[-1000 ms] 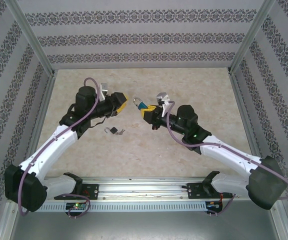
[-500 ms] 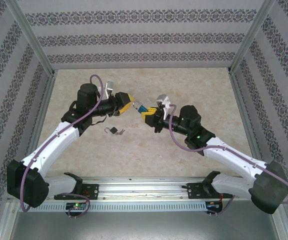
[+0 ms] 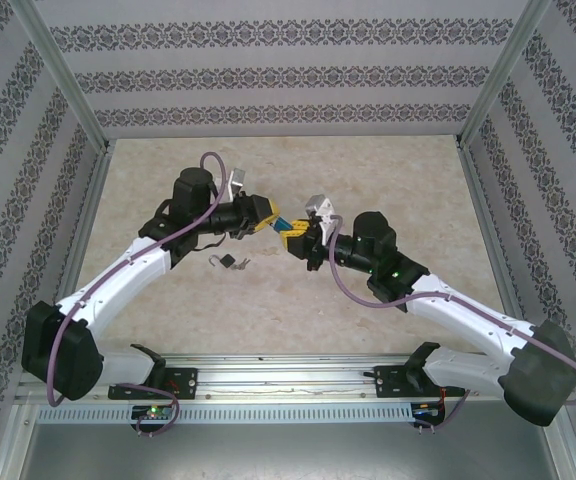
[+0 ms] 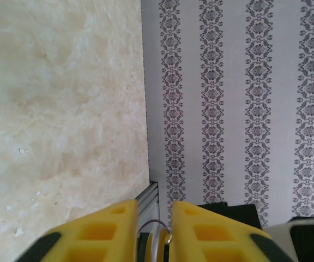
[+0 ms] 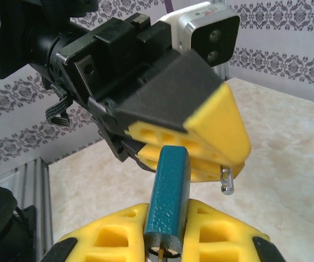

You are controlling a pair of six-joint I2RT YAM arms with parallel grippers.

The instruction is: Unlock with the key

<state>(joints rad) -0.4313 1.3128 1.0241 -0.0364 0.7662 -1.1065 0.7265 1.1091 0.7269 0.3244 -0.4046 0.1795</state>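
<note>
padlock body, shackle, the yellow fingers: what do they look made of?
The padlock body is likely metal under teal paint: slightly pebbled, glossy coat, with a brass-coloured keyway at its base. The shackle looks like bare steel rod, bright and polished. The yellow fingers are matte plastic or firm rubber, moulded with pockets; the look does not settle which.

The left arm has swung in toward the right one, carrying the left gripper (image 3: 266, 214) from close by up to the padlock (image 3: 281, 222). Its jaws have narrowed onto the shackle (image 5: 227, 180). The right gripper (image 3: 294, 236) has shifted slightly nearer the bases.
</note>
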